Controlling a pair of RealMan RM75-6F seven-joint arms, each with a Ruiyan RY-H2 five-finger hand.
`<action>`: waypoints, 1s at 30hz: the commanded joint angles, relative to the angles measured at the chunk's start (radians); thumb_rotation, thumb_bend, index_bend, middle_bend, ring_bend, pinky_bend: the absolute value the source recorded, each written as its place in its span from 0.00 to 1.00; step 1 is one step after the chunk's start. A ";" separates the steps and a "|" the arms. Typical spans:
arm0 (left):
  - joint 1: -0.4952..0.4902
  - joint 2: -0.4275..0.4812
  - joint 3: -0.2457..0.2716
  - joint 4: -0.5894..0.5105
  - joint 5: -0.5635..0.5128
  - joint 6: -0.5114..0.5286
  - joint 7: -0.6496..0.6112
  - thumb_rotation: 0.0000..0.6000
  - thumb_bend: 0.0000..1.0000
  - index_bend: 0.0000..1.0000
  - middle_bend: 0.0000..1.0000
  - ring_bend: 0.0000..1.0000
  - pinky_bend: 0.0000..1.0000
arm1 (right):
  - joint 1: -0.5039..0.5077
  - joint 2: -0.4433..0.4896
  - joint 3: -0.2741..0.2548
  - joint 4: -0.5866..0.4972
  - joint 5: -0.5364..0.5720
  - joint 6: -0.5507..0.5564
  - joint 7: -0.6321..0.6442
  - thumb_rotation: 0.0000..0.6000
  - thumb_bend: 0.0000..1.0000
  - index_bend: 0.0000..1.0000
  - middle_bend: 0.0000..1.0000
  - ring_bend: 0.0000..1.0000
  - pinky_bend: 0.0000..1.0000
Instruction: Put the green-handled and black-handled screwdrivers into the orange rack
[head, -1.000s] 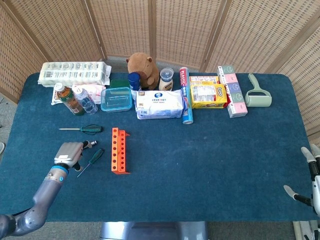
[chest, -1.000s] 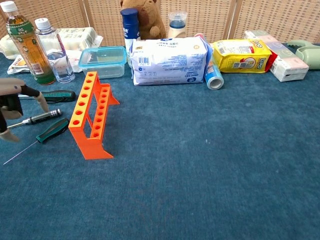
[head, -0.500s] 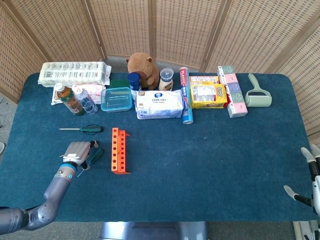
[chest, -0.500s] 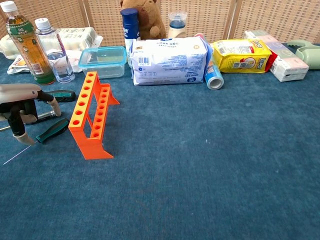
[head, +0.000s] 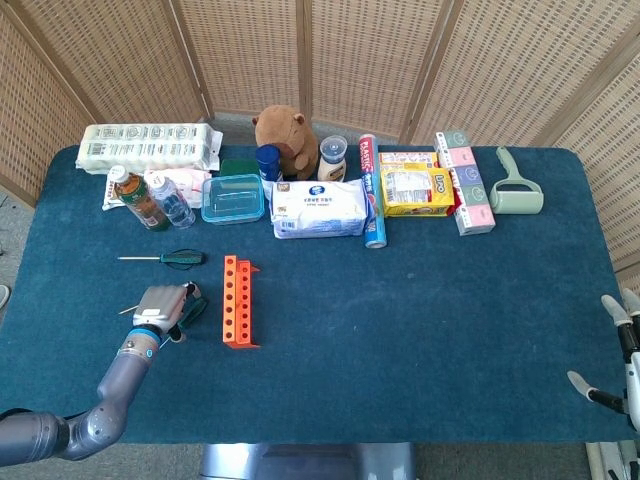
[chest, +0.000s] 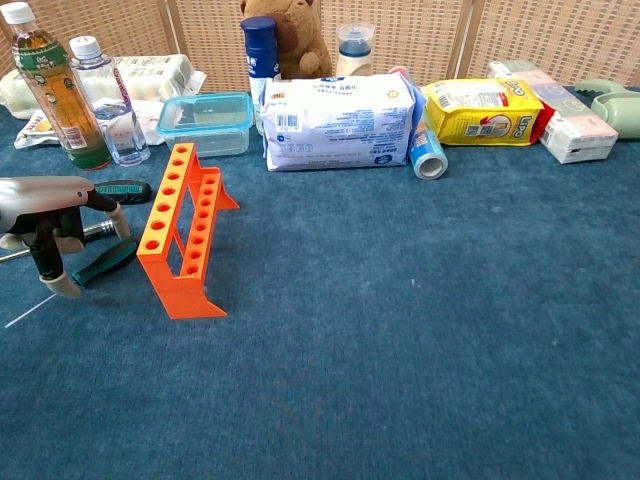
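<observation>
The orange rack (head: 238, 300) (chest: 183, 232) stands on the blue table, left of centre. My left hand (head: 163, 304) (chest: 48, 212) hovers low just left of it, fingers apart and pointing down, holding nothing. A green-handled screwdriver (chest: 106, 259) (head: 192, 309) lies on the cloth between the hand and the rack, its thin shaft (chest: 22, 317) running toward the table's front. A black-handled screwdriver (chest: 96, 230) lies mostly hidden under the hand. A third, dark-handled screwdriver (head: 180, 258) (chest: 124, 190) lies farther back. My right hand (head: 620, 355) stands open at the front right edge.
Along the back stand two bottles (chest: 60, 90), a clear lidded box (chest: 207, 120), a white tissue pack (chest: 338, 122), a yellow packet (chest: 480, 110), a blue can (chest: 428, 152), an egg carton (head: 150, 146), a plush toy (head: 285, 135) and a lint roller (head: 515, 190).
My left hand has moved right and forward toward the rack. It now covers the black-handled screwdriver, and its fingers have come down beside the green handle. The right hand has not moved.
</observation>
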 joint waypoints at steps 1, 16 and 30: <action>-0.004 -0.001 0.010 -0.015 0.007 0.005 0.006 1.00 0.00 0.28 0.96 0.89 0.87 | -0.001 0.001 0.000 0.000 0.001 0.001 0.003 1.00 0.00 0.10 0.00 0.00 0.00; 0.000 0.002 0.048 -0.068 0.086 0.075 0.025 1.00 0.04 0.28 0.96 0.89 0.87 | -0.001 0.002 -0.002 -0.002 -0.002 -0.001 0.007 1.00 0.00 0.10 0.00 0.00 0.00; 0.024 -0.096 0.038 0.107 0.209 0.084 -0.040 1.00 0.17 0.33 0.96 0.89 0.87 | 0.000 0.007 -0.001 -0.002 0.001 -0.006 0.021 1.00 0.00 0.10 0.00 0.00 0.00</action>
